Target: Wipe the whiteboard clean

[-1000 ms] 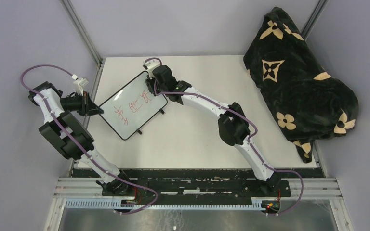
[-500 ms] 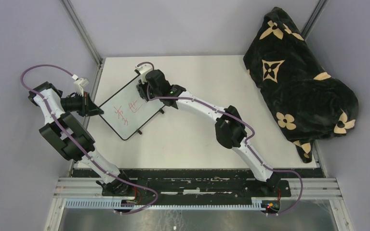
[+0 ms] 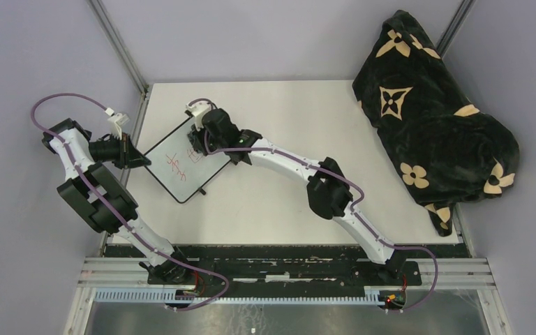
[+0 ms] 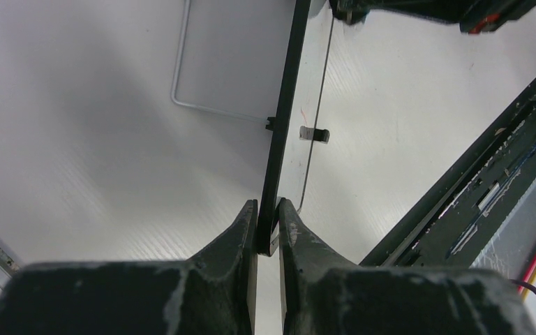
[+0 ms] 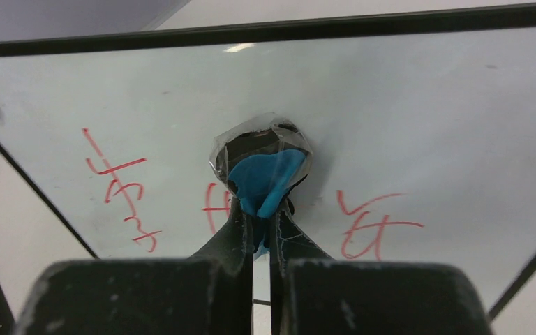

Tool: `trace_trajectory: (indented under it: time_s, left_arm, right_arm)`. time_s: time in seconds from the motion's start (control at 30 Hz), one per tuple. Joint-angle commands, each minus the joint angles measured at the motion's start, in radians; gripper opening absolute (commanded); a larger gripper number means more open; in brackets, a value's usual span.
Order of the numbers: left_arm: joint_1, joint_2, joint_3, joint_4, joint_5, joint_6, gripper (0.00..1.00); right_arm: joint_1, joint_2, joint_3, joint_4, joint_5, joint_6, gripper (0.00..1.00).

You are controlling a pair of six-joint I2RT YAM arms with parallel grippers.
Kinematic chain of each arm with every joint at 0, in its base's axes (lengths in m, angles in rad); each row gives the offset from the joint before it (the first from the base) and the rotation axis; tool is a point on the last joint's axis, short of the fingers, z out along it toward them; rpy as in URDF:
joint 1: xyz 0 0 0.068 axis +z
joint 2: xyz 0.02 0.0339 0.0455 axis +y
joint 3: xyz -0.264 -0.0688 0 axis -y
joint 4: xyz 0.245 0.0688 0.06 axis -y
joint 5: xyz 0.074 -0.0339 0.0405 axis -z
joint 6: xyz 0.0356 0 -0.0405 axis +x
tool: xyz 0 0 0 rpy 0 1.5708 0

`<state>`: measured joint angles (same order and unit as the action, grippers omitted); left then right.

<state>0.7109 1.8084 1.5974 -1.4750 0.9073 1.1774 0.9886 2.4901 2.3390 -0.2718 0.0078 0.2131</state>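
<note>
The whiteboard (image 3: 169,169) stands tilted on the table at the back left, with red writing (image 3: 176,165) on it. My left gripper (image 3: 139,162) is shut on the board's left edge; in the left wrist view the board (image 4: 287,105) runs edge-on between the jaws of the left gripper (image 4: 269,225). My right gripper (image 3: 197,142) is shut on a blue eraser cloth (image 5: 265,176) with clear wrap round it, pressed against the board face (image 5: 426,105). The right gripper (image 5: 259,218) sits between red marks on its left (image 5: 122,188) and right (image 5: 377,223).
A black blanket (image 3: 433,112) with beige flower patterns is heaped at the table's right side. The board's wire stand (image 4: 202,105) rests on the white table (image 3: 286,188). A black metal rail (image 3: 272,269) runs along the near edge.
My right gripper has slid left across the board with the eraser, and its arm now covers the board's right part. The left gripper and the board have stayed put.
</note>
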Motion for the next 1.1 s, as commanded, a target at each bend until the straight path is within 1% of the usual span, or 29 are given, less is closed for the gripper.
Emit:
trace_trajectory:
  time_s: [0.0, 0.27, 0.43, 0.9, 1.07]
  left_arm:
    - [-0.011, -0.035, -0.014, 0.014, -0.069, 0.034, 0.03]
    - [-0.011, -0.036, -0.007, 0.014, -0.071, 0.033, 0.03]
    - [-0.015, -0.041, -0.007, 0.014, -0.074, 0.031, 0.03]
    - [-0.020, -0.050, -0.014, 0.015, -0.079, 0.026, 0.03]
    - [-0.023, -0.050, -0.021, 0.014, -0.078, 0.028, 0.03]
  right_arm:
    - [-0.075, -0.004, 0.004, 0.014, 0.037, -0.021, 0.01]
    - [-0.156, -0.015, -0.026, -0.003, 0.047, -0.042, 0.01]
    - [-0.161, -0.020, -0.033, -0.005, 0.026, -0.033, 0.01]
    - [-0.012, -0.024, -0.018, -0.011, -0.011, -0.013, 0.01]
    - [0.003, -0.036, -0.033, -0.011, -0.004, -0.028, 0.01]
